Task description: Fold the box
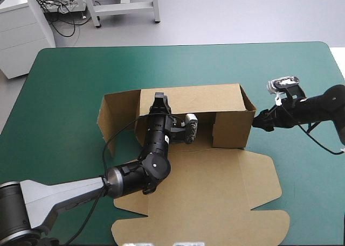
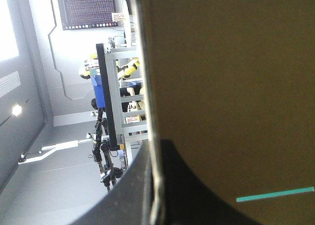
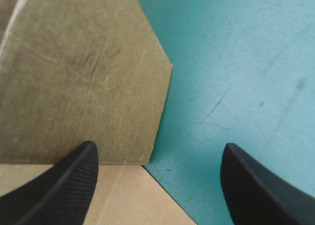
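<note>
The box (image 1: 215, 192) is seen to be made of brown board, matt and paper-faced, with pressed crease lines. In the right wrist view its face is marked by fine scuffs and a dark smudge. The cover (image 1: 70, 79) is shown as a teal-green sheet, matt and smooth, on which faint scratches and small specks are noted close up. The right fingers (image 3: 59, 185) are finished in black with a fine grained, matt texture; whether they are plastic cannot be told. The left arm (image 1: 64, 195) is cased in grey with a soft satin sheen, and its black joints are dully glossed.
</note>
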You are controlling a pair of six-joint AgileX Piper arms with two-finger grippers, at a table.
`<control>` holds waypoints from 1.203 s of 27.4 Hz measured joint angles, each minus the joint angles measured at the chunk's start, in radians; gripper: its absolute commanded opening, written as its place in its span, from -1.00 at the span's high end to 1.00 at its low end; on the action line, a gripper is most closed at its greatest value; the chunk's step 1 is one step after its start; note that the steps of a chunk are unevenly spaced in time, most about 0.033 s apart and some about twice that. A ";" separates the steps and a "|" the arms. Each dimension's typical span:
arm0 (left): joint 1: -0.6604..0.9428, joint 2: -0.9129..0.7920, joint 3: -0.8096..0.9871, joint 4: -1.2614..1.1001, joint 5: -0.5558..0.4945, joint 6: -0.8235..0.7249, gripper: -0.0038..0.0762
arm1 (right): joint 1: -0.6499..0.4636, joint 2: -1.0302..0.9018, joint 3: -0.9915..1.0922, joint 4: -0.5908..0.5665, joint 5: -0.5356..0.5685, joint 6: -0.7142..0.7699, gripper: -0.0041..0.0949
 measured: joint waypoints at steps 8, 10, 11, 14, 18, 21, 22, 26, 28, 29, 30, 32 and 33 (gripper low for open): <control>0.000 0.000 0.000 0.000 0.000 0.000 0.98 | 0.000 0.000 0.078 0.085 0.034 -0.157 -0.38; 0.000 0.000 0.000 0.000 0.000 0.000 0.98 | 0.000 -0.003 0.104 0.122 0.035 -0.213 -0.38; 0.000 0.000 0.000 0.000 0.000 0.000 0.98 | 0.000 -0.004 0.118 0.140 0.035 -0.239 -0.38; 0.000 0.001 0.000 0.000 0.001 0.000 0.98 | 0.000 -0.005 0.156 0.178 0.026 -0.299 -0.38; 0.000 0.001 0.000 0.000 0.001 0.000 0.98 | 0.000 -0.005 0.197 0.245 -0.012 -0.363 -0.38; 0.000 0.001 0.000 0.000 0.001 0.000 0.98 | 0.000 -0.005 0.205 0.295 -0.025 -0.388 -0.38; 0.000 0.001 0.000 0.000 0.001 0.000 0.98 | 0.000 -0.005 0.205 0.303 -0.031 -0.391 -0.38; 0.000 0.001 0.000 0.000 0.001 0.000 0.98 | 0.000 -0.007 0.206 0.321 -0.057 -0.393 -0.38; 0.000 0.001 0.000 0.000 0.001 0.000 0.98 | 0.000 -0.007 0.206 0.342 -0.062 -0.394 -0.38; 0.000 0.001 0.000 0.000 0.000 0.000 0.98 | 0.000 -0.008 0.206 0.345 -0.063 -0.394 -0.35; 0.000 0.001 -0.001 0.000 0.000 0.000 0.98 | 0.003 -0.008 0.206 0.345 -0.067 -0.394 -0.33; 0.000 0.001 -0.001 0.000 0.001 0.000 0.98 | 0.031 -0.008 0.206 0.343 -0.095 -0.382 -0.27; 0.000 0.001 -0.001 -0.001 0.001 0.000 0.98 | 0.044 -0.008 0.206 0.340 -0.112 -0.372 -0.25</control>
